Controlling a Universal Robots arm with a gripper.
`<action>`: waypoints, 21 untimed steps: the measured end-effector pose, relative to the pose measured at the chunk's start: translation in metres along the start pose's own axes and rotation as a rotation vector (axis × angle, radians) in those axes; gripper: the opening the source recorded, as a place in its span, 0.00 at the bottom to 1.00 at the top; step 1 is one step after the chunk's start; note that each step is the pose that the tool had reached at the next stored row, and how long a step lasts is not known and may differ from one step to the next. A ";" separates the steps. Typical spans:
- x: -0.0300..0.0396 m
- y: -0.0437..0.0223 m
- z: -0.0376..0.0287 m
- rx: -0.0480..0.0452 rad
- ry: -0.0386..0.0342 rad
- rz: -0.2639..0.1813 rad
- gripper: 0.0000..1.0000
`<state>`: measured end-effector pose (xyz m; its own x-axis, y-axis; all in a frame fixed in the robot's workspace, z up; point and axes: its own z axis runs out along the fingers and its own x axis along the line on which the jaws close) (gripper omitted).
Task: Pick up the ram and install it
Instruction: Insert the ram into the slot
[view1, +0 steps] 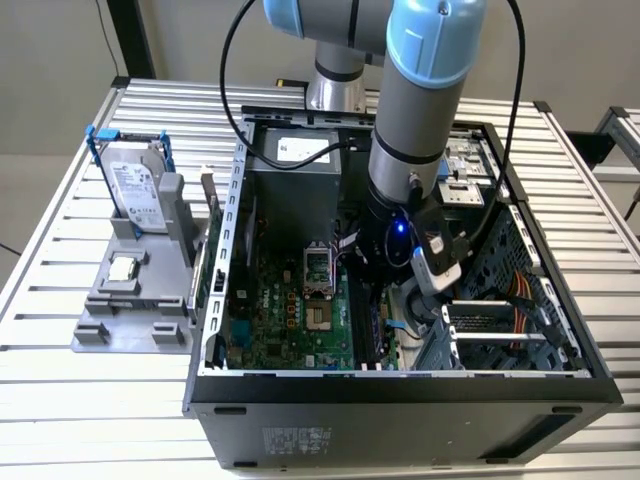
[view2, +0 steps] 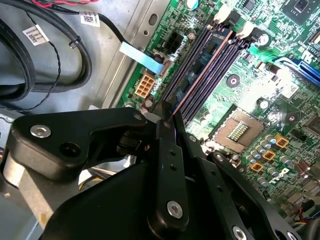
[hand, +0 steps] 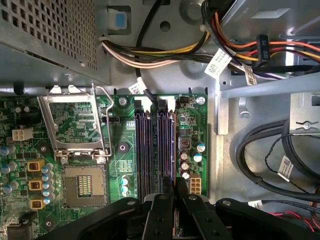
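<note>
The ram (view2: 199, 74) is a thin dark bluish stick seen edge-on, lying along the long black slots (hand: 155, 145) of the green motherboard (view1: 290, 310). My gripper (view2: 169, 117) is shut on its near end, the black fingers (view2: 170, 150) pressed together around it. In the exterior view the gripper (view1: 385, 305) is down inside the open computer case, right over the slots. In the first wrist view the gripper (hand: 175, 200) hangs above the slots' near end. Whether the ram is fully seated I cannot tell.
The empty processor socket (hand: 85, 185) lies beside the slots. Cable bundles (hand: 165, 50) and the drive cage (view1: 500, 330) crowd the case. Outside, at the exterior view's left, a grey fixture (view1: 100, 330) holds a silver hard drive (view1: 135, 195) and a square chip (view1: 125, 268).
</note>
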<state>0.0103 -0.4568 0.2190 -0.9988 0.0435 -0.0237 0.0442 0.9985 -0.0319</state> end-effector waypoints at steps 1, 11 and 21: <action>0.0000 -0.0001 0.0000 0.0000 0.0000 0.000 0.00; 0.0000 -0.0004 0.0011 0.0006 0.0010 0.000 0.00; 0.0001 -0.0001 0.0037 0.0015 0.0019 -0.002 0.00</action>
<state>0.0103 -0.4571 0.2153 -0.9989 0.0415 -0.0218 0.0422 0.9986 -0.0334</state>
